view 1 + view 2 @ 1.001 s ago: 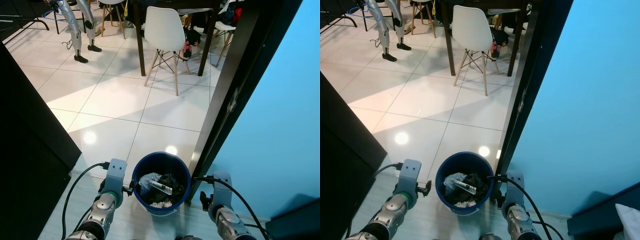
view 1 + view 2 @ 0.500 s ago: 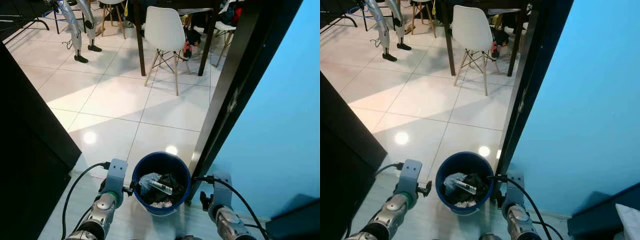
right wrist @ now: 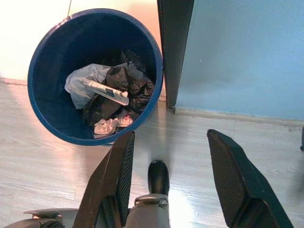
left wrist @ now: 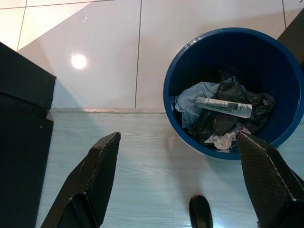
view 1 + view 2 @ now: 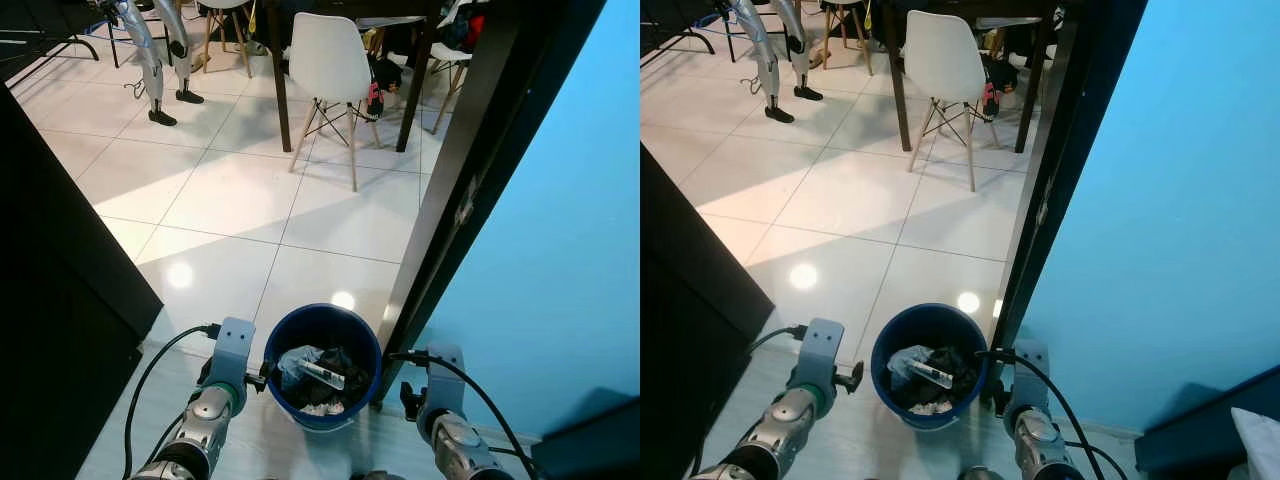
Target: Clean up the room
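Observation:
A blue round bin (image 5: 323,365) stands on the floor right in front of me, beside a dark door frame (image 5: 470,190). Inside it lie black and pale blue plastic bags (image 4: 223,116) and a white tube-like wrapper (image 3: 106,90). My left gripper (image 4: 183,185) hangs open over the grey floor to the bin's left, holding nothing. On the bin's other side my right gripper (image 3: 171,183) is open over the wood floor, also holding nothing. Both forearms (image 5: 215,395) flank the bin low in the eye views.
A black cabinet (image 5: 60,300) stands close on my left, a blue wall (image 5: 560,250) on my right. Beyond the doorway are white tiles (image 5: 230,190), a white chair (image 5: 330,75), a dark table (image 5: 350,20) and another robot's legs (image 5: 155,70).

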{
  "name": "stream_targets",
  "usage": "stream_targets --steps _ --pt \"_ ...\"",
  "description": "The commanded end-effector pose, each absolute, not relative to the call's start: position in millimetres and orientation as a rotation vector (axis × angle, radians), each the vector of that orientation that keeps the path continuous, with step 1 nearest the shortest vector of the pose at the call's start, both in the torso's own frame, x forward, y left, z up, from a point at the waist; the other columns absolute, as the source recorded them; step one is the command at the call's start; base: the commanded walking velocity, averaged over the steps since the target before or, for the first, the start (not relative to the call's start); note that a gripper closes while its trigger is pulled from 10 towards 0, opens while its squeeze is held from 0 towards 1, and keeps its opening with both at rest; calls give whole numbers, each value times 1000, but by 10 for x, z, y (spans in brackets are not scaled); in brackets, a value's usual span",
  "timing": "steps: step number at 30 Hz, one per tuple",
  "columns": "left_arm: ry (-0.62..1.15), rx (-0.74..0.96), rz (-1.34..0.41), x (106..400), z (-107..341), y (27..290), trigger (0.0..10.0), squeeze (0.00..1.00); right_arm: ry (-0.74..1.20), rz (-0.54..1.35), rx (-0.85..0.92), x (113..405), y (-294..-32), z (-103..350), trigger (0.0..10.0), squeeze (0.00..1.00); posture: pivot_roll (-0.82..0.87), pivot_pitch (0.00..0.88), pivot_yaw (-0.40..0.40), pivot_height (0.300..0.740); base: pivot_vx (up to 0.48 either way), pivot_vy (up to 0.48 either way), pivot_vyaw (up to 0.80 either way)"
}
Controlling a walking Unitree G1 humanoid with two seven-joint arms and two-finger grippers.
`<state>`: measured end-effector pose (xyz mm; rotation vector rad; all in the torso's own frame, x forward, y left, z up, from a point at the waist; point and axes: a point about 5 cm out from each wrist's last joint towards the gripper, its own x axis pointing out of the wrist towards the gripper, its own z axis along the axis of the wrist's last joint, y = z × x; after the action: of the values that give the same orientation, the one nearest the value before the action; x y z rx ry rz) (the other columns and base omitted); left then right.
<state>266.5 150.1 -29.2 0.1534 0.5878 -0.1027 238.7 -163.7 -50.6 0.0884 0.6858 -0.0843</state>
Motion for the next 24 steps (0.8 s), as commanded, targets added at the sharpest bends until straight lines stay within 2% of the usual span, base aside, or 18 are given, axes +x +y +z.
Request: stream_targets --steps 1,24 --pt "621 157 -98 2605 -347 1521 10000 0 713 -88 97 2344 -1639 -542 10000 0 111 22 86 740 0 0 -763" --pt "615 159 -102 2610 -342 1506 10000 0 719 -81 89 2340 -1648 -545 10000 0 108 21 82 740 0 0 -795"
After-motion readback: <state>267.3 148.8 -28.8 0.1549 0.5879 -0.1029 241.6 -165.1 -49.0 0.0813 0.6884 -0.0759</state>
